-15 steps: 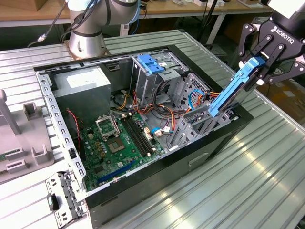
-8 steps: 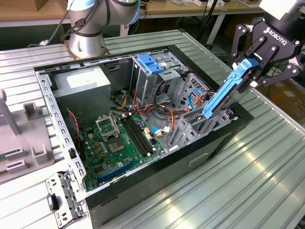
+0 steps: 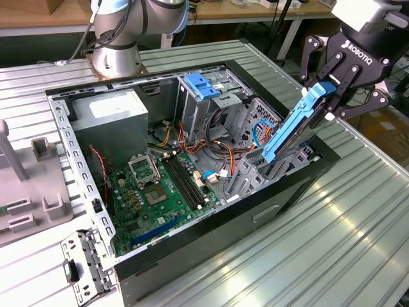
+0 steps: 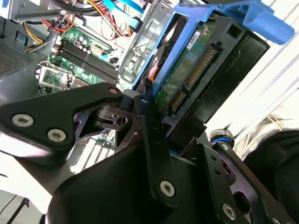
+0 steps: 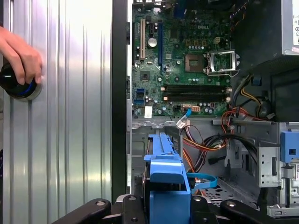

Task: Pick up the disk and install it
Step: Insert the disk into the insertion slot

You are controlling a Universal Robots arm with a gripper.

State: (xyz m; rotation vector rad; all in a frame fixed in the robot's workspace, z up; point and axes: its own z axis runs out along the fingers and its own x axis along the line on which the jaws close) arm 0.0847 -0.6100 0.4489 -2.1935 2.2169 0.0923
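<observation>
The disk (image 3: 291, 128), a dark slab in a light-blue carrier, hangs tilted over the open computer case (image 3: 70, 147). Its lower end sits at the drive bay (image 3: 268, 169) on the case's side toward the exterior view's right. My gripper (image 3: 329, 96) is shut on the disk's upper end. In the second wrist view the disk (image 4: 205, 60) shows its green circuit board and connector between the black fingers (image 4: 149, 126) of the gripper (image 4: 182, 135). In the first wrist view the carrier (image 5: 166, 177) points down into the case from the gripper (image 5: 166, 212).
A motherboard (image 3: 153, 192), a power supply (image 3: 112, 112), bundled cables (image 3: 220, 153) and a shorter blue bracket (image 3: 201, 85) lie inside the case. A grey fixture (image 3: 25, 185) stands at the exterior view's left. A person's hand (image 5: 21, 53) rests on a black round object (image 5: 18, 88) on the ribbed table.
</observation>
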